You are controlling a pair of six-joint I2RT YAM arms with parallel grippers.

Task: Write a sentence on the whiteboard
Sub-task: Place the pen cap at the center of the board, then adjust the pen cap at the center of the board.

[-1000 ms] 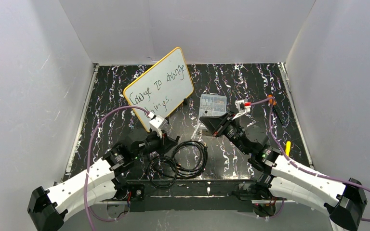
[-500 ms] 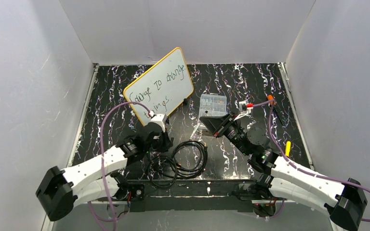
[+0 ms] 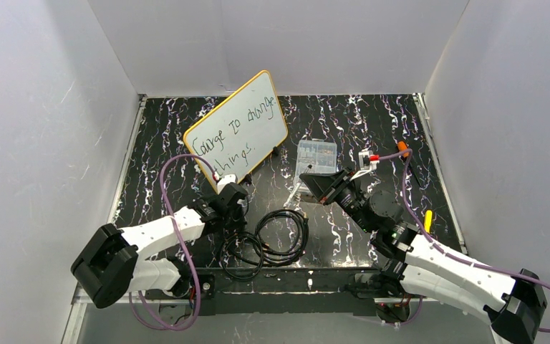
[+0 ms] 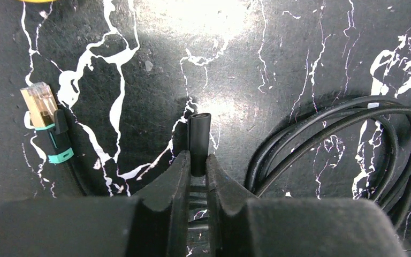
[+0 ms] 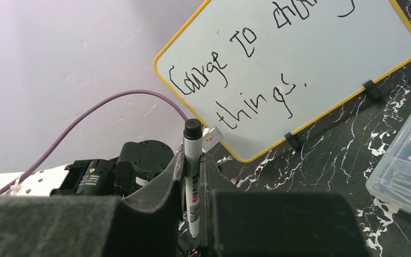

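The left gripper (image 4: 198,160), low over the table (image 4: 299,64), pinches a small black cap (image 4: 199,131), plain only in its wrist view. The whiteboard (image 3: 271,132) stands propped at back left, its sentence (image 3: 233,129) seemingly complete, full stop included. The right gripper (image 5: 192,159) is clamped on the marker (image 5: 192,138); recapping is probably all that is left.

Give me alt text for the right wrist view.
The right tool is shut on a marker standing upright in its grip. Behind it, a yellow-rimmed whiteboard stands propped on the black marbled table, bearing a handwritten sentence that starts "Courage to" and ends "things." A clear plastic box shows at the right edge.
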